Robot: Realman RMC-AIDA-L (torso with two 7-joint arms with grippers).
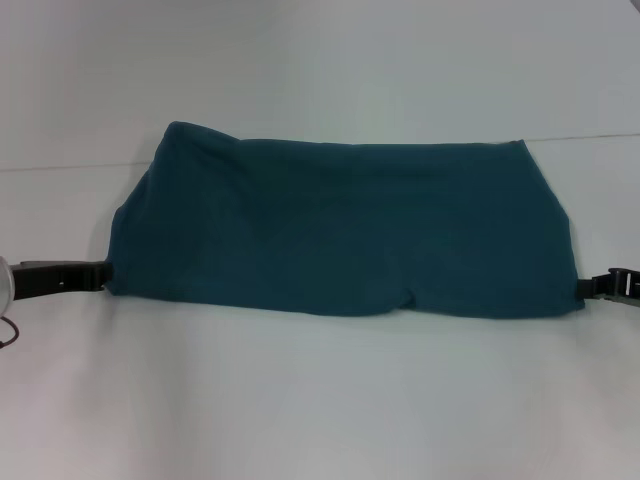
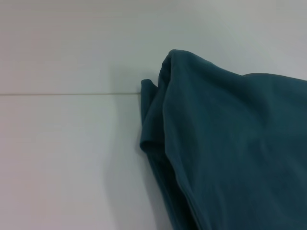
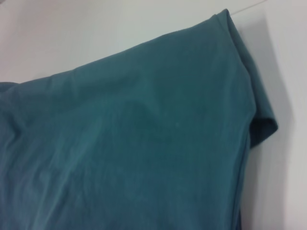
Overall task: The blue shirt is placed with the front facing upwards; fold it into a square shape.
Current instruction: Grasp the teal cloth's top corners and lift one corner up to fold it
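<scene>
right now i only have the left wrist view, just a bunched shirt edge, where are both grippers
observer: In the head view, the left gripper is at the shirt's near left corner. The right gripper is at its near right corner.
operator: is the print showing
observer: No, only plain fabric faces up. The shirt lies as a wide band across the table, not a square yet.
operator: hows the right end
observer: In the right wrist view the layers there lie fairly flat, with a small flap sticking out past the edge.
</scene>
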